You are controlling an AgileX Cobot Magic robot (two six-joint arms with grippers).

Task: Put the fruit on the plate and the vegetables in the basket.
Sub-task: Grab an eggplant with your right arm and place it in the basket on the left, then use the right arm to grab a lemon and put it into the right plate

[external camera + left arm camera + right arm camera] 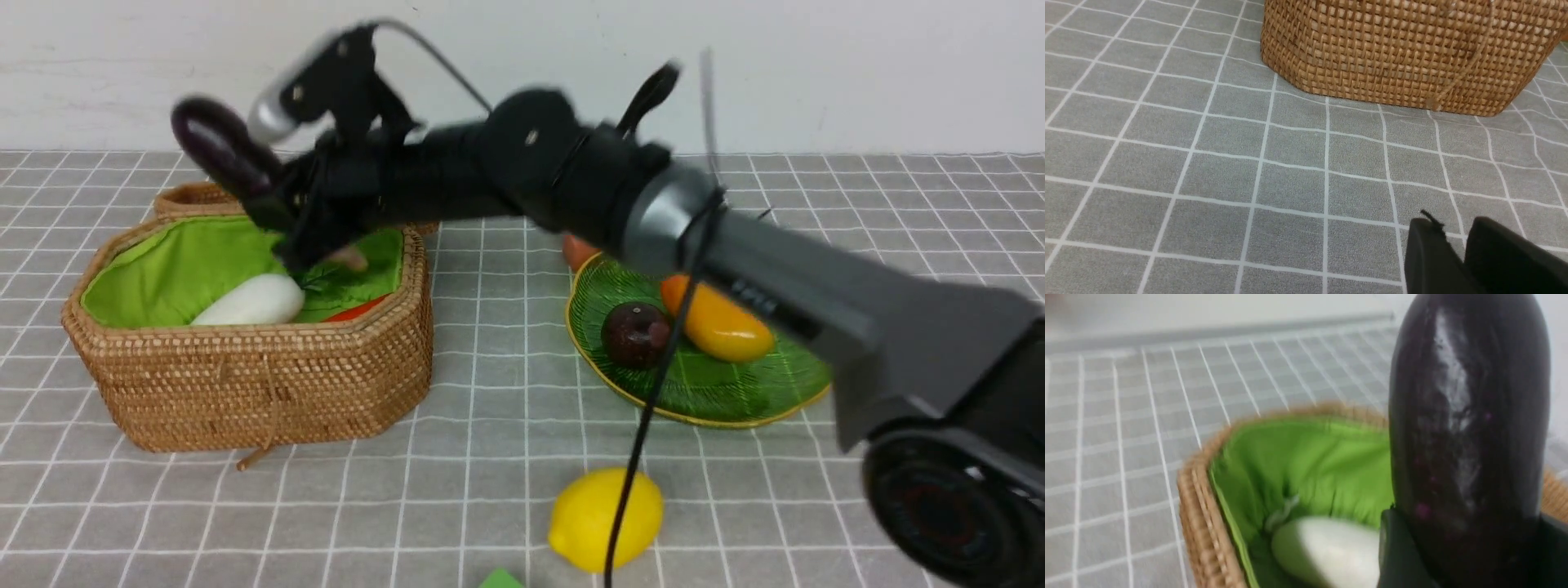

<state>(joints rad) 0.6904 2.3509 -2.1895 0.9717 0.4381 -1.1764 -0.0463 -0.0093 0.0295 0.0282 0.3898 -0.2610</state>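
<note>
So the right gripper (pixel 282 208) is clamped on the stem end of the eggplant (pixel 219 143). The eggplant hangs over the basket (pixel 261 384) at the table's 9 o'clock and pokes up toward 10 o'clock, well above the rim. My read is that this is the drop-off step.

To do it well, I'd tip the eggplant flatter and lower it until most of it is under the rim before letting go. It's long and glossy, so dropped from up there it could bounce or roll out.

Inside the basket, the radish (pixel 253 300) lies along the 6 o'clock side, and a red-orange piece (pixel 359 309) sits toward 4 o'clock. The bare green lining from 9 to 11 o'clock looks like the free spot.

Edges to mind are the wicker rim and the lid (pixel 192 196) sitting right behind the basket at 12 o'clock.

The arm reaches across above the plate (pixel 718 392) at 3 o'clock, where the plum (pixel 635 333) and mango (pixel 718 322) already sit. Its cable (pixel 645 408) dangles in front of the plate and the lemon (pixel 604 516), which lies on the cloth at 6 o'clock. I'd lift straight up before swinging back, so the cable doesn't catch the fruit.

The left gripper (pixel 1455 232) is low over the cloth, clear of the basket's outer wall. Its fingers are narrow with nothing between them.
</note>
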